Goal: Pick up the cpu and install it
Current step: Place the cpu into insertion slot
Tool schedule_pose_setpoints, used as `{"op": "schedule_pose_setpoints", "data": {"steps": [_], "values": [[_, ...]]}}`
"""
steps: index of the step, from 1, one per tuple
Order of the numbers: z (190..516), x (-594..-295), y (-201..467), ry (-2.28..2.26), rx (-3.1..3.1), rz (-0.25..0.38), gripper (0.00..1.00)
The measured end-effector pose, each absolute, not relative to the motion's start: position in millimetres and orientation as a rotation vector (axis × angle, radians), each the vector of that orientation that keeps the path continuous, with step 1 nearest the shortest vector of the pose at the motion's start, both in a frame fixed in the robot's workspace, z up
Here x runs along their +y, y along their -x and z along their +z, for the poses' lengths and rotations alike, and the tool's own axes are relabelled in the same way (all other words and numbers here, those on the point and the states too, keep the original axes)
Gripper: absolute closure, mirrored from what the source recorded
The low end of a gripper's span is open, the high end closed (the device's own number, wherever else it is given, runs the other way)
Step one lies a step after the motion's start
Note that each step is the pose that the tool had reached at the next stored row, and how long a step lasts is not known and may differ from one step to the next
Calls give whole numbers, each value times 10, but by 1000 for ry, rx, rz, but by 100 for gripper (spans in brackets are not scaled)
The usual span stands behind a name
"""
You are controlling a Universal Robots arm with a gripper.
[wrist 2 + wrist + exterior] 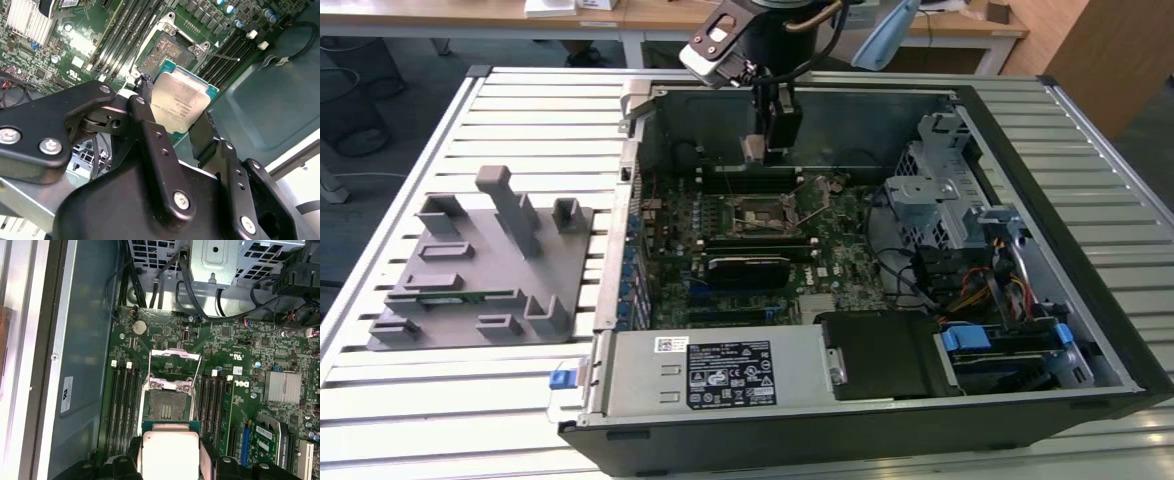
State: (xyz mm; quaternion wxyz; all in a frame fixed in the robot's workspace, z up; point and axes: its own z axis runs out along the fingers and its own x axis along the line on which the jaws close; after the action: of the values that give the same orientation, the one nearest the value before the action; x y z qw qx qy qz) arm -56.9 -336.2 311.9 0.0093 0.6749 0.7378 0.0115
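The black 2-fingered gripper (762,148) hangs inside the open black-and-grey metal computer case (1067,330). It is pinching the small flat square cpu (182,102), which has a silvery metal top and a pale green rim. In the second wrist view the 2 black fingers (150,132) press on opposite edges of the chip. I judge that this edge hold keeps its top and underside free of contact.

The cpu is held in the air over the green motherboard (240,345). It is close to the dark square socket (167,405) framed in metal, but not seated in it. I cannot tell whether it is level.

The socket's thin metal load plate (175,356) stands swung open and the contact bed is bare, so nothing blocks the chip's way in. Dark memory slots (122,405) run along both sides of the socket, which leaves the fingers little room there.

The grey plastic tray (480,260) with upright blocks lies on the pale slatted table (520,110). It sits at the exterior view's left, close beside the case. Pick-up looks done, and installation is not yet done.
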Motion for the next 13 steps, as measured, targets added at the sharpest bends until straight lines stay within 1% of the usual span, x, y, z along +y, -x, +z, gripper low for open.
{"op": "schedule_pose_setpoints", "data": {"steps": [13], "values": [[3066, -3362, 569, -2108, 2304, 36, 46]]}}
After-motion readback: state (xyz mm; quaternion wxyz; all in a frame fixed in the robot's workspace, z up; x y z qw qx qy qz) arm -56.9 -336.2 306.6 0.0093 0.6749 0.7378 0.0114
